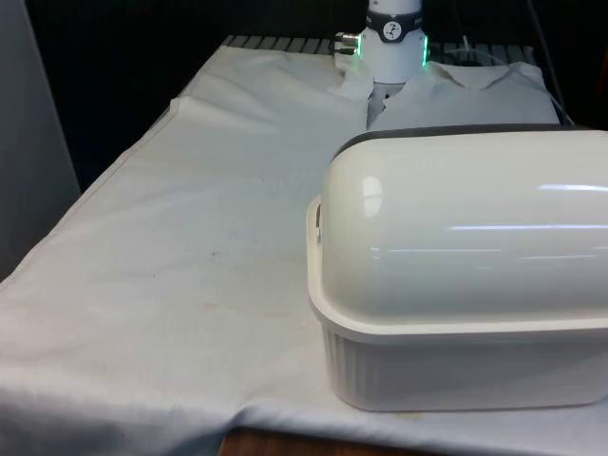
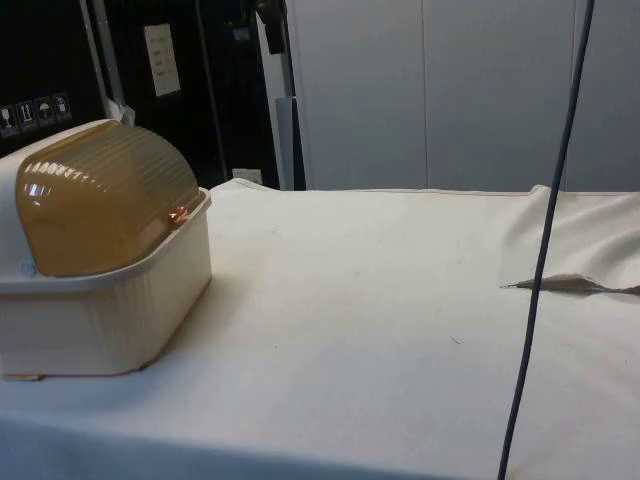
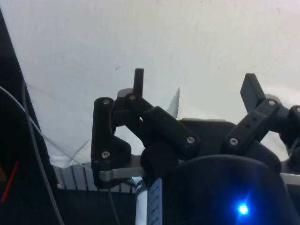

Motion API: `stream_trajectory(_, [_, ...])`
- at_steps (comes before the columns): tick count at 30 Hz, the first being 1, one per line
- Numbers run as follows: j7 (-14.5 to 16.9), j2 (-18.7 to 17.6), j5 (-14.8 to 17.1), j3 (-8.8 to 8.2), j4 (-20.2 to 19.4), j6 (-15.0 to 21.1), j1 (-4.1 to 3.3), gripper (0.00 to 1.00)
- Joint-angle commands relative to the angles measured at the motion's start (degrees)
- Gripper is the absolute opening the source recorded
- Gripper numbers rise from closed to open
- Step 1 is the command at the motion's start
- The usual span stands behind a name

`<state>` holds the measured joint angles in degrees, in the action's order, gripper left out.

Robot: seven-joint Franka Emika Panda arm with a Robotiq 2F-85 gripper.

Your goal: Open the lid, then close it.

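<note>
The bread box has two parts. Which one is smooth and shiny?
The lid, the domed upper part: it is rounded and shows light reflections. The base under it has straight walls with fine vertical ribs.

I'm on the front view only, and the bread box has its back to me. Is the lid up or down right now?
Observer: Down. In the side view the amber ribbed lid is closed, reaching the front rim of the bread box.
Operator: Is the end effector at the lid?
Observer: It doesn't look like it. In the wrist view the end effector has bare white cloth in front of it, not the box.
Operator: And is it holding anything?
Observer: No. The fingers are spread wide apart with nothing between them.
</note>
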<state>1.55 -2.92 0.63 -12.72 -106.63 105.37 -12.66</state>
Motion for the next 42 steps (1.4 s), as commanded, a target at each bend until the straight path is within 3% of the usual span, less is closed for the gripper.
stream_trajectory(1, [-0.1,-0.1,0.1,0.06,-0.4,0.7,-0.06,1.00])
stream_trajectory(7, [-0.8,0.3,-0.1,0.63,-2.5,3.3,-0.40,1.00])
stream_trajectory(8, [-0.3,-0.2,0.0,0.52,-1.7,1.9,-0.23,1.00])
stream_trajectory(10, [-1.2,0.7,-0.3,1.15,-3.6,4.9,-0.57,1.00])
stream_trajectory(16, [-1.9,1.2,-0.5,2.35,-5.8,8.1,-0.69,1.00])
stream_trajectory(17, [-1.3,0.8,-0.1,2.29,-5.2,7.0,-0.40,1.00])
stream_trajectory(19, [-2.1,1.3,-0.5,2.98,-6.8,9.8,-0.69,1.00])
stream_trajectory(33, [-1.5,0.2,-0.2,5.16,-10.9,17.8,-0.63,1.00])
stream_trajectory(34, [-1.4,0.3,-0.1,5.04,-10.5,16.6,-0.52,1.00])
stream_trajectory(36, [-1.3,-0.2,-0.2,5.44,-11.8,19.7,-0.57,1.00])
stream_trajectory(42, [-1.2,-1.1,-0.3,5.84,-13.1,23.8,-0.57,1.00])
